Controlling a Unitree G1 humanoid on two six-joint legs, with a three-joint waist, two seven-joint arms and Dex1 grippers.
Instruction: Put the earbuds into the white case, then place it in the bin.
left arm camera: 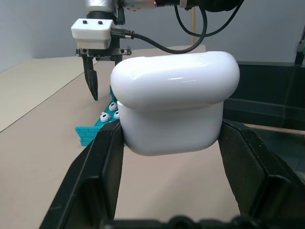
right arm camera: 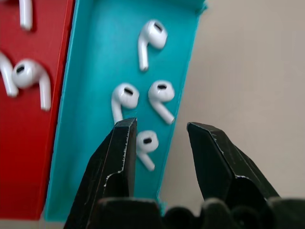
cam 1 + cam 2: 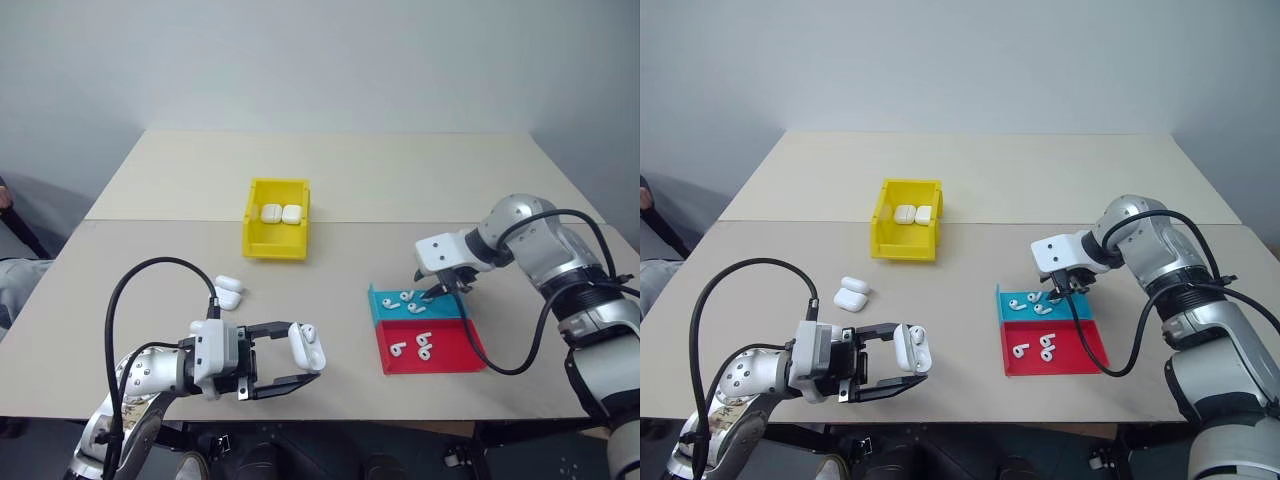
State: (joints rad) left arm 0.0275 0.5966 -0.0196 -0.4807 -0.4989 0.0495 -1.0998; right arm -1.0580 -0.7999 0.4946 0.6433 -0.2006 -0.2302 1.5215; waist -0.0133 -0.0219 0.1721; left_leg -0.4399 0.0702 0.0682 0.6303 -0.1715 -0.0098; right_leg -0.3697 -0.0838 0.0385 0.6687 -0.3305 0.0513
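My left gripper (image 3: 303, 362) points across the table's near edge and is shut on a white case (image 3: 307, 346), held by its body with the lid hinged up (image 1: 176, 100). Several earbuds (image 2: 161, 95) lie in the teal half of a shallow tray (image 3: 385, 306), and three more earbuds (image 3: 422, 345) lie in its red half. My right gripper (image 3: 441, 291) hangs open just above the teal half, pointing down. One earbud (image 2: 145, 144) lies right by one fingertip (image 2: 125, 143), untouched. The yellow bin (image 3: 276, 246) stands at mid-table with two cases (image 3: 281, 213) inside.
One more white case lies open on the table between the bin and my left gripper. The tan table (image 3: 400, 180) stretches bare behind the bin, with a seam running across it. The tray sits close to the near right edge.
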